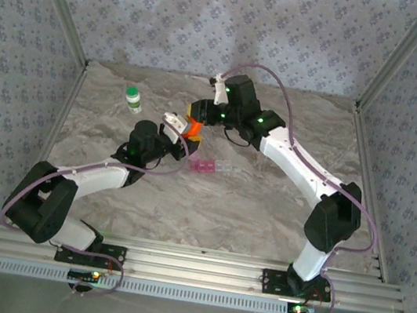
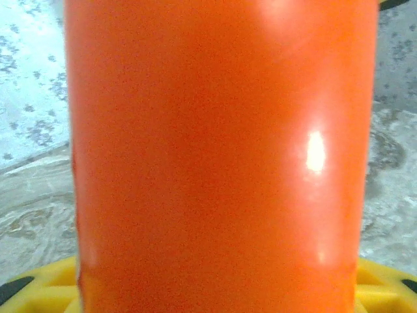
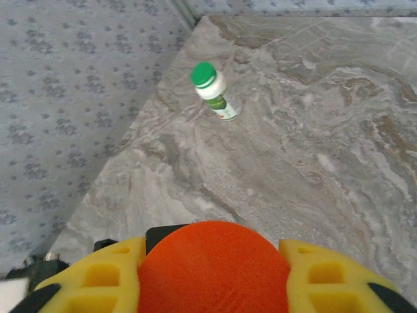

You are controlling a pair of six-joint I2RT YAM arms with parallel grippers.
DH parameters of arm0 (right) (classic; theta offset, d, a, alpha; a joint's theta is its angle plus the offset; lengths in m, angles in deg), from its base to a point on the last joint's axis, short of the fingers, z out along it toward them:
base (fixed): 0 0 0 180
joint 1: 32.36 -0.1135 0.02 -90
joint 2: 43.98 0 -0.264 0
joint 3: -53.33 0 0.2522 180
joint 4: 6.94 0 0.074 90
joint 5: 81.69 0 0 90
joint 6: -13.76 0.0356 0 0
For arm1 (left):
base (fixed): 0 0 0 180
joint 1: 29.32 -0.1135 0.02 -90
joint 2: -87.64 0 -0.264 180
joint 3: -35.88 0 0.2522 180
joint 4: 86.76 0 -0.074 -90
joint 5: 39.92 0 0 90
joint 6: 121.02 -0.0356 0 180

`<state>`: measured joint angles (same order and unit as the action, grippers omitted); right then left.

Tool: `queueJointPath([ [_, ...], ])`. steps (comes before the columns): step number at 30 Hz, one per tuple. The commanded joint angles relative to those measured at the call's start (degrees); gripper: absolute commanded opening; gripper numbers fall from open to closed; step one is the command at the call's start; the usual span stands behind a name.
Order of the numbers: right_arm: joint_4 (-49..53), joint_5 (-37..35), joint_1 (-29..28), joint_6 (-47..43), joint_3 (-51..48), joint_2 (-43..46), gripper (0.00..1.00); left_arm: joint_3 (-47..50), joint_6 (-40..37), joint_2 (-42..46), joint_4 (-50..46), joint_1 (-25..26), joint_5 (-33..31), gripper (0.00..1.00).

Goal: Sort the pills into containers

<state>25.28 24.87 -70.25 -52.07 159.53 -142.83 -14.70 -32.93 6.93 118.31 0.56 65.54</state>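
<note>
The left gripper [image 1: 189,130] is gripping the orange bottle [image 2: 221,163], jaws partly apart around it; the right gripper [image 3: 215,280] is clamping the orange cap [image 3: 214,254] above the desk [image 3: 313,150].

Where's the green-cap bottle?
In the top view, the green-cap bottle stands far left on the table, near the back-left corner, left of the orange bottle.
</note>
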Motion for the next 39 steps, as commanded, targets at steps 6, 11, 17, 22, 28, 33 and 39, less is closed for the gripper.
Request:
queueJointPath([
  [6,-10.97,22.39,4.44,-17.12,-13.68,10.1,0.15,-0.15,3.73,3.68,9.21,-6.71,21.89,0.0],
  [11,-4.17,35.85,5.48,-39.72,-13.88,12.75,0.17,-1.21,1.28,4.64,7.17,-7.82,36.91,0.0],
  [17,7.44,42.94,6.23,-56.46,-8.45,11.94,0.18,-3.54,-2.26,6.48,0.26,-7.49,45.41,0.0],
  [22,9.47,43.65,7.26,-56.81,-5.98,11.14,0.22,-3.82,-4.88,8.02,-2.92,-6.82,45.8,0.0],
  [28,14.42,45.49,7.58,-58.87,-1.91,9.23,0.35,-4.89,-7.79,7.52,-6.74,-5.9,46.25,0.0],
  [33,15.16,44.96,7.66,-58.8,-1.03,8.56,0.67,-4.93,-8.2,7.32,-6.73,-5.03,46.28,0.0],
  [39,14.64,43.24,8.09,-57.06,-0.82,8.36,0.78,-4.67,-9.01,6.81,-6.74,-4.93,44.9,0.0],
])
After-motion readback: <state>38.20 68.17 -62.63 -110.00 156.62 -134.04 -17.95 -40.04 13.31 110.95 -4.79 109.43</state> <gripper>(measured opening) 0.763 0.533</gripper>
